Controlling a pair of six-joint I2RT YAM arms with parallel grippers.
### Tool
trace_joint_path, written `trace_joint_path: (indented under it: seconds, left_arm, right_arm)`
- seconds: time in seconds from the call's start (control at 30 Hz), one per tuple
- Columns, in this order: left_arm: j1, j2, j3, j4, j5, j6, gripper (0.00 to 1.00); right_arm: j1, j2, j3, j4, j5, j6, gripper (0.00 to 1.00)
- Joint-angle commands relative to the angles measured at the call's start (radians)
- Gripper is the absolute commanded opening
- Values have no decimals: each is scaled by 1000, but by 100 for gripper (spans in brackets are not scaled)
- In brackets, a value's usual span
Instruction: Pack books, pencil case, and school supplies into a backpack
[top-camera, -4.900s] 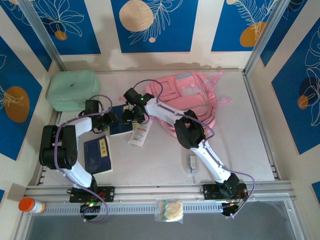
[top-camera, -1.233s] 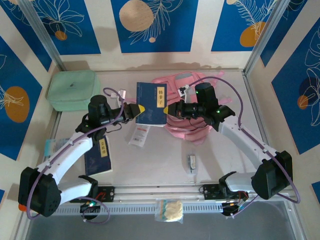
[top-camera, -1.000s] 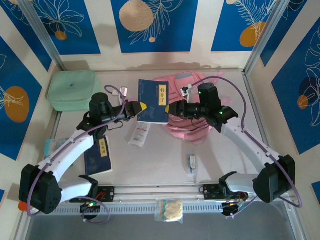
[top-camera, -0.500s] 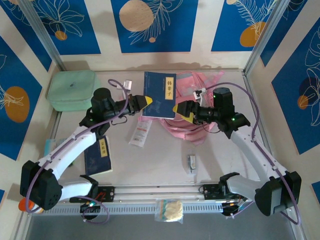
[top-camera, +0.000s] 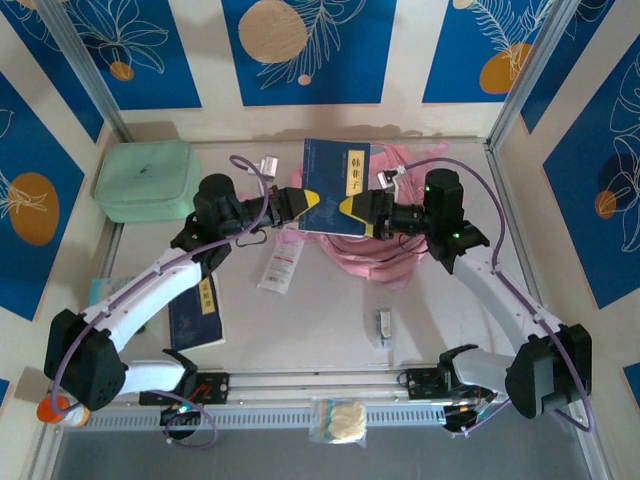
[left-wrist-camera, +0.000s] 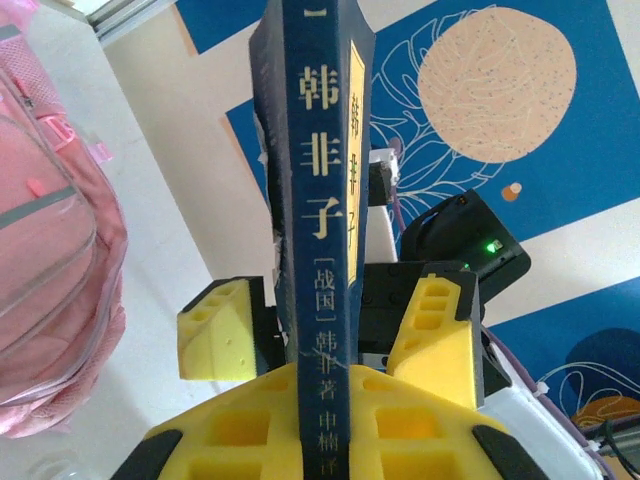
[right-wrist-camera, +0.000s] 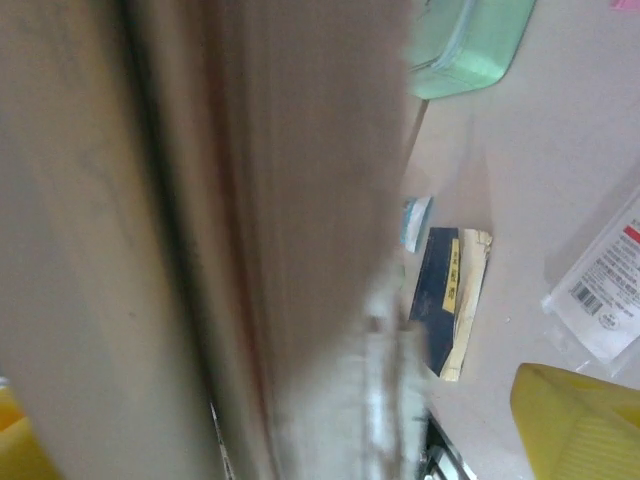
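Between the left end effector (top-camera: 300, 203) and right end effector (top-camera: 356, 210), only the left clamped on it, a thin navy-blue paperback book (top-camera: 336, 187) hangs above the pale pink fabric backpack (top-camera: 395, 250); insertion presumably requires lowering into its opening.

Glossy paper book (top-camera: 337, 185); pink cloth backpack (left-wrist-camera: 45, 250).

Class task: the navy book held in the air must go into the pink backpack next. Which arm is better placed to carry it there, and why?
Probably the right. Only the left tool pinches the raised book, but the right arm reaches over the backpack, which lies on its side of the table.
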Motion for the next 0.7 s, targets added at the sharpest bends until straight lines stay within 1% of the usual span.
trace_joint_path:
  seconds: [0.0, 0.1, 0.13, 0.23, 0.4, 0.57, 0.63, 0.67]
  left_arm:
    - [-7, 0, 61, -27, -36, 59, 0]
    - [-8, -8, 72, -145, -78, 133, 0]
    - [-7, -10, 73, -166, -88, 148, 0]
    - [-7, -4, 72, -179, -89, 162, 0]
    - [-14, 15, 76, -165, -72, 161, 0]
    - [-23, 14, 92, -237, -94, 213, 0]
    - [-28, 16, 93, -238, -96, 213, 0]
    - [-33, 20, 92, -235, -95, 214, 0]
  right_arm:
    - [-1, 1, 26, 78, -51, 53, 87]
    - [-7, -25, 33, 33, -32, 23, 76]
    - [-9, -31, 40, -7, -19, 0, 70]
    - [-11, -33, 55, -97, 22, -50, 53]
    - [-16, -12, 65, -124, 30, -80, 28]
    - [-27, -19, 68, -165, 59, -115, 5]
    - [-27, -25, 73, -193, 73, -138, 0]
    - [-29, -31, 77, -215, 84, -150, 0]
